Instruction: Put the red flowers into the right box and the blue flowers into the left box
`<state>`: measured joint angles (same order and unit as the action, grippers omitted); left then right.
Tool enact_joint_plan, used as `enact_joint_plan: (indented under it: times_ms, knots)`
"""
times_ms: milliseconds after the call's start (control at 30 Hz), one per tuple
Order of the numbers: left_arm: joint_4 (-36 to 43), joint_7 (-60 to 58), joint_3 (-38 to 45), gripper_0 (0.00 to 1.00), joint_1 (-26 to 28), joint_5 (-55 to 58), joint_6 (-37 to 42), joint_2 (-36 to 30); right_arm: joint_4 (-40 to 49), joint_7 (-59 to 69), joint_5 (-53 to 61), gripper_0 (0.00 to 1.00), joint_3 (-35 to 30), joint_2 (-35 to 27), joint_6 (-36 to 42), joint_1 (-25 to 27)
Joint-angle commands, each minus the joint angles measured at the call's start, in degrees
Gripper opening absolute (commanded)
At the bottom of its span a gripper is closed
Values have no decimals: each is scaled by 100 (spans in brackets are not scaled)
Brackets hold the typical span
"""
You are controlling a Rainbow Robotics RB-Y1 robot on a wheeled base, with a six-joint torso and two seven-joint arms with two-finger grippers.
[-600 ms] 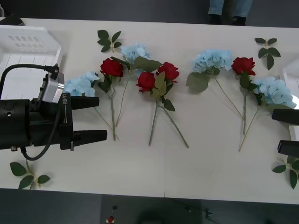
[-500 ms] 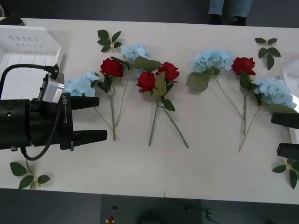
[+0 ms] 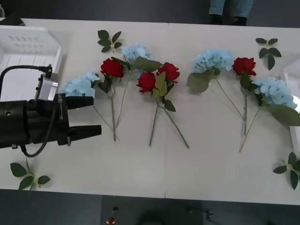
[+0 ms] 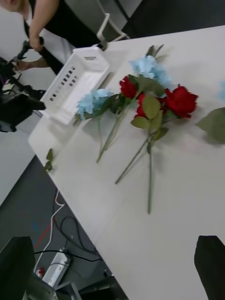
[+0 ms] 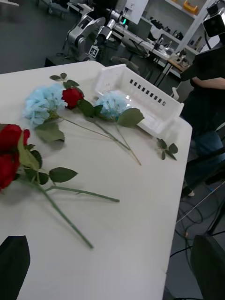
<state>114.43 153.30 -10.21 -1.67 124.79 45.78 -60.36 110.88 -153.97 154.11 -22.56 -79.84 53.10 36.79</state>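
Left gripper (image 3: 89, 117) hovers high at the table's (image 3: 140, 173) near-left, jaws released, nothing between them (black fingers point toward the stems); right gripper's fingers (image 4: 213, 262) spread apart too; just beyond the left gripper, the blue flowers (image 3: 80, 86) and red flowers (image 3: 146, 81) lie scattered in a row mid-table; left box (image 3: 28, 51) at far left; right box (image 3: 293, 75) edge at far right.
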Motion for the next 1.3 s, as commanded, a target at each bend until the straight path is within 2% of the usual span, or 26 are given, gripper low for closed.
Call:
enact_joint_plan:
  times_ms: [33, 133, 233, 400, 600, 800, 1067, 1200, 1300]
  knots:
    - [-483, -319, 107, 100, -527, -16, 221, -230, -58, 1615, -539, 100, 85, -242, -423, -111]
    - [-844, -864, 98, 100, -729, -377, 221, -195, 47, 2942, -1339, 100, 358, -269, -994, -331]
    - [-1151, -1989, 81, 100, -958, -1010, 221, -99, 100, 4313, -2306, 100, 903, -269, -1451, -779]
    - [-1538, -3711, 1, 100, -1283, -2161, 221, 218, -93, 6678, -3783, 100, 1834, -93, -1530, -1799]
    - [-1731, -5469, 10, 100, -1397, -3321, 71, 490, -533, 8603, -5215, 100, 2520, 373, -1513, -2862]
    - [-1599, -7069, 10, 100, -1195, -4244, -254, 701, -1192, 9569, -6340, 100, 2783, 935, -1109, -3750]
    - [-967, -8844, -333, 100, -721, -5176, -1054, 798, -1921, 10193, -7746, 100, 3021, 1524, -388, -4576]
    - [-545, -9732, -359, 100, -598, -5773, -860, 710, -2326, 10290, -8089, 100, 3320, 1797, -361, -4954]
    - [-246, -10215, -218, 100, -598, -6107, -254, 692, -2668, 10360, -8300, 100, 3566, 1964, -370, -5235]
